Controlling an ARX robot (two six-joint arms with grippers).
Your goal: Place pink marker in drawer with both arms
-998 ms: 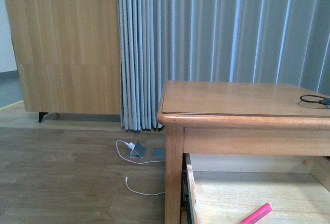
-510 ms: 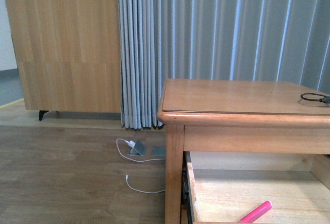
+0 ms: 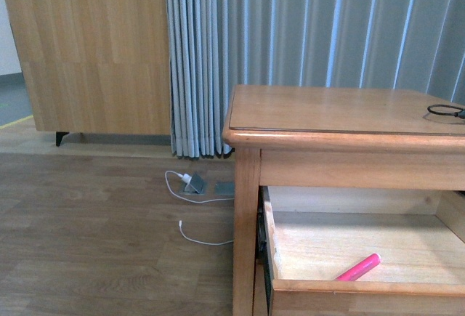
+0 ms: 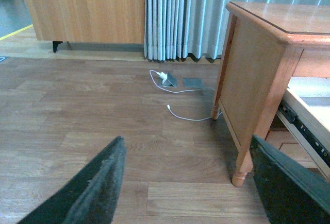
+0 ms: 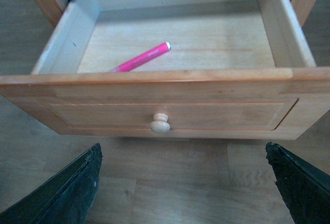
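With the left gripper (image 4: pixel 191 193) and the right gripper (image 5: pixel 180 188) both open and empty, a hard push on the open drawer (image 5: pixel 232 112) could make the pink marker (image 5: pixel 142 57) roll.

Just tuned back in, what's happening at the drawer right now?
The pink marker lies inside the open drawer, near its front wall. Neither tool holds anything: the right tool hangs open in front of the drawer's knob, and the left tool is open over the floor beside the table.
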